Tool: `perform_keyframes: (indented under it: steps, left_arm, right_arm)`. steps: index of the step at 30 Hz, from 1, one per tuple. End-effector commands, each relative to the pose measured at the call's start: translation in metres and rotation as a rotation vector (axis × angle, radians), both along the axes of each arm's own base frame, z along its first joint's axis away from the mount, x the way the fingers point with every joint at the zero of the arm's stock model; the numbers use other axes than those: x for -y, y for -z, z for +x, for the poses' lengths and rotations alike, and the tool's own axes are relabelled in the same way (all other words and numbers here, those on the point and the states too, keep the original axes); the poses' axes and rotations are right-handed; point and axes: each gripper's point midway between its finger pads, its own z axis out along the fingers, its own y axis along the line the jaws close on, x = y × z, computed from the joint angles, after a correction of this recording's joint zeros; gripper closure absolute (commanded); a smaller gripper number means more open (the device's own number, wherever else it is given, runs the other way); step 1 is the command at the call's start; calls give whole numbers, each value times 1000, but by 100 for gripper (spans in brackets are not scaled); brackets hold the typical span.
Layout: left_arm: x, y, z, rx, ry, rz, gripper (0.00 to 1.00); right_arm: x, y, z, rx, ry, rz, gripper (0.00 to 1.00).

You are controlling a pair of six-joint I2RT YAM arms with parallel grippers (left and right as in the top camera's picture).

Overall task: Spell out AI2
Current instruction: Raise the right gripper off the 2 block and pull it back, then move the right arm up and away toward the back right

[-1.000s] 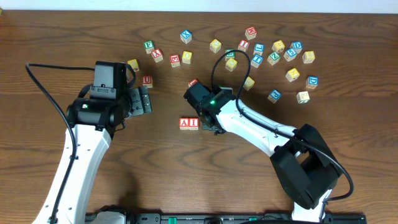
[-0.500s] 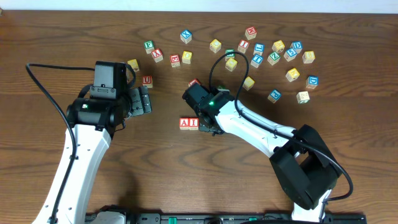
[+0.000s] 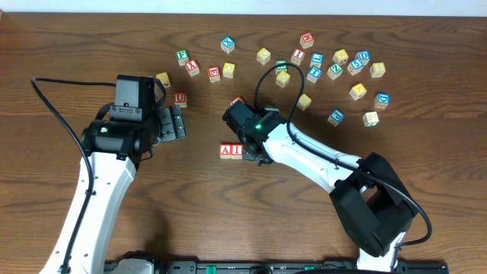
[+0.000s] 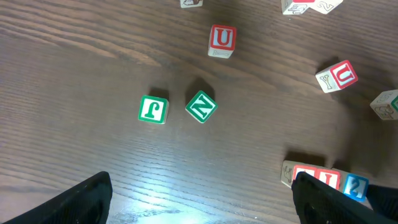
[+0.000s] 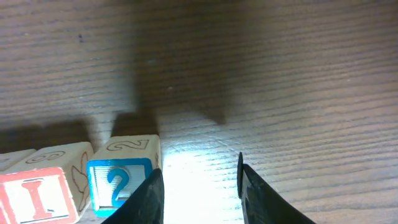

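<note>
On the wooden table, the left gripper hangs wide open, well left of the I cube. The right gripper, jaws slightly apart and empty, sits just right of it. The A cube touches its left side, the 2 cube sits just off its right.

A dark wooden table is carrying scattered lettered cubes, most clustering toward one o'clock in the overhead view. In the left wrist view, a green J cube and a green N cube are sitting just apart near centre, the N turned cornerwise; a red U cube is lying at twelve o'clock, a second red U cube at two o'clock
</note>
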Motion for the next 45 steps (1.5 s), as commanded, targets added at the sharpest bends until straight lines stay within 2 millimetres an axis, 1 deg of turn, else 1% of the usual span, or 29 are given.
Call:
perform_keyframes:
  steps: [1,7,17,23,27,29,32,35,37,39,42,43,45]
  left_arm:
    - [-1,-2,1,3,7,9,9]
    - [-1,-2,1,3,7,9,9]
    - [-1,-2,1,3,8,9,9]
    - [-2,-2,1,4,6,12,9]
    - [-3,0,2,-1,3,20,9]
    - [-3,3,2,-11,16,29,9]
    - [-3,10,5,-30,34,44,9]
    - [-3,18,8,-49,34,46,9]
    - [-4,23,11,-60,32,51,9]
    - [-5,28,14,-71,27,61,9]
    - [-5,36,17,-90,38,68,9]
    - [-5,39,17,-96,38,70,9]
    - [-4,44,19,-108,50,76,10]
  right_arm:
    - [-14,-14,1,36,-13,35,66]
    - [-14,-14,2,40,-12,33,66]
    - [-6,-16,7,71,-2,-9,66]
    - [5,-20,17,124,17,-60,65]
    - [14,-28,30,147,21,-74,64]
    - [16,-37,38,159,20,-68,64]
    - [18,-62,52,195,27,-55,64]
    - [17,-95,64,236,22,-30,63]
    - [15,-118,69,262,3,-17,61]
    - [17,-140,70,285,4,-12,60]
    - [22,-167,69,308,6,-17,59]
    - [23,-173,68,311,7,-19,59]
    - [27,-186,65,316,8,-17,56]
